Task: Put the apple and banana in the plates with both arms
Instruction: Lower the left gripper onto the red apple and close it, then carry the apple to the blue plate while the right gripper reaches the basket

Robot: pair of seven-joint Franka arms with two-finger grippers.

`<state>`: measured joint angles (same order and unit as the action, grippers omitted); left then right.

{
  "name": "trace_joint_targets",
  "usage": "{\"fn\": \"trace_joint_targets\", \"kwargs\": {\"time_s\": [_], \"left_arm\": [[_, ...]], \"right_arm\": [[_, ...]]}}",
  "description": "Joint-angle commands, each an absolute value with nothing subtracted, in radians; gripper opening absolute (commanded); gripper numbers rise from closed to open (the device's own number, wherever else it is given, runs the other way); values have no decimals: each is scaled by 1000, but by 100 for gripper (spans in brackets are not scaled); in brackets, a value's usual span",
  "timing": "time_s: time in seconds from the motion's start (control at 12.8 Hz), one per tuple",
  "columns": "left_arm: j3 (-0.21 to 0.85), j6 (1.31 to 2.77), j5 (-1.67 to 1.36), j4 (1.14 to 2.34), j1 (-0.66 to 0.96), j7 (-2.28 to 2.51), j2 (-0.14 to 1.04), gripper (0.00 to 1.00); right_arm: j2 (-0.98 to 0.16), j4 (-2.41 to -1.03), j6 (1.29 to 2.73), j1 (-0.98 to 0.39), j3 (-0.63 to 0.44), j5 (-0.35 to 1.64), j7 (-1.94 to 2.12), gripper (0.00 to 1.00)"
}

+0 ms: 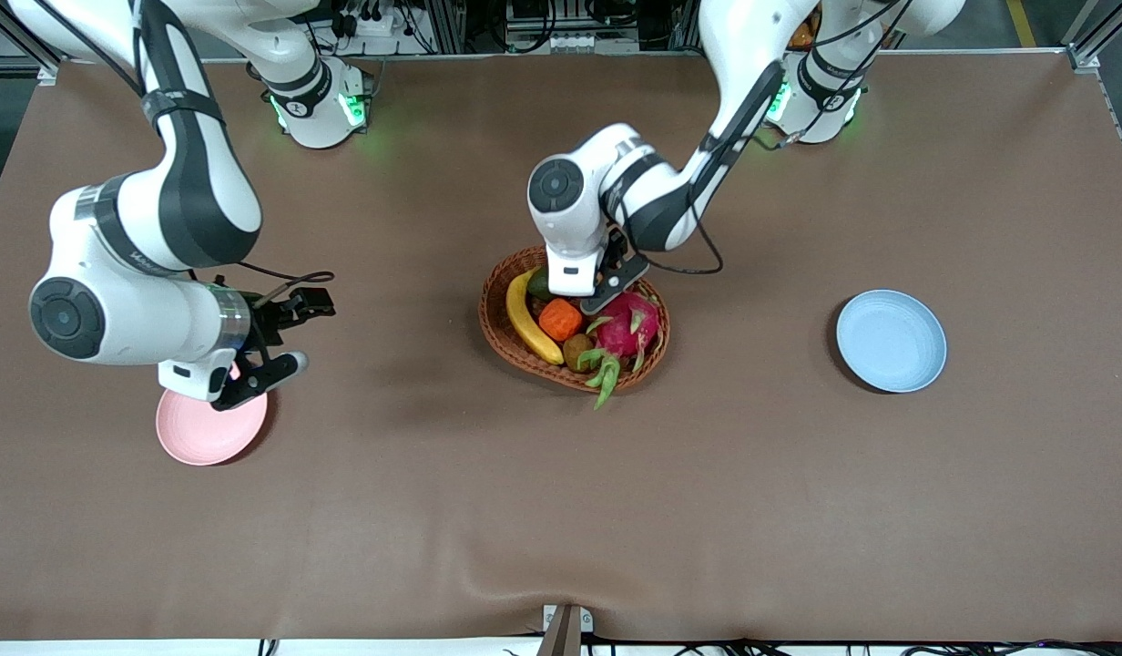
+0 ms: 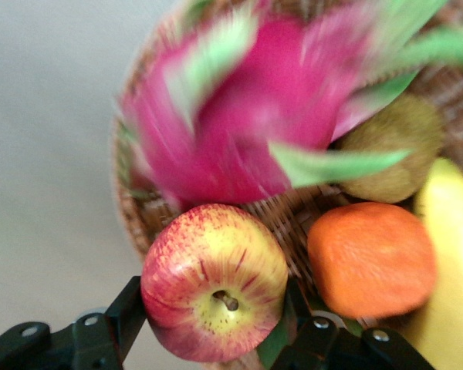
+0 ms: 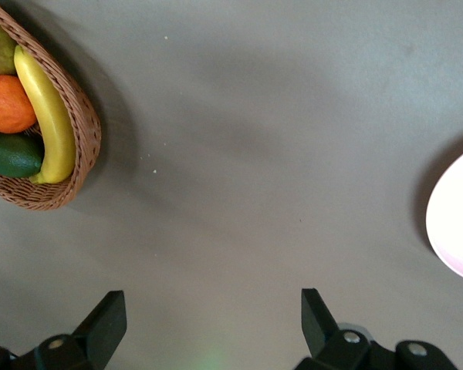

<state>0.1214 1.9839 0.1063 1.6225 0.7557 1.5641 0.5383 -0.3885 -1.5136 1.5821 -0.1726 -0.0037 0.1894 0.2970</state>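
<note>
Left claw (image 2: 216, 339): just above the basket (image 1: 502, 333) at mid-worktop, clamped on the apple (image 2: 214, 281), one finger on each flank; a grip across the widest part looks meant to keep the round fruit from rolling out on the lift.
Apple: held in the left claw, lifted above the other fruit in the basket.
Banana (image 1: 529, 319): lies along the basket's rim toward the right arm's end, untouched, free for the other arm.
Right claw (image 3: 212, 324): fingers wide apart and empty, hanging over the worktop at the edge of the pink plate (image 1: 206, 437); this arm waits.
Blue plate (image 1: 891, 340): bare, toward the left arm's end of the worktop, probably where the apple should go.
Stage: first pickup under way; both plates unfilled.
</note>
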Motion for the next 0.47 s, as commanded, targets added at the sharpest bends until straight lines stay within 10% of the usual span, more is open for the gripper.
{"fn": "trace_joint_targets", "kwargs": {"time_s": [0.0,0.39], "left_arm": [[121,1881,80,1634,726,1501,404,0],[121,1715,55,1635,450,1044,264,0]], "right_arm": [[-388,-1506,1569,-161,5,198,282,100],[-376,-1505,1562,-186,11,207,282,100]]}}
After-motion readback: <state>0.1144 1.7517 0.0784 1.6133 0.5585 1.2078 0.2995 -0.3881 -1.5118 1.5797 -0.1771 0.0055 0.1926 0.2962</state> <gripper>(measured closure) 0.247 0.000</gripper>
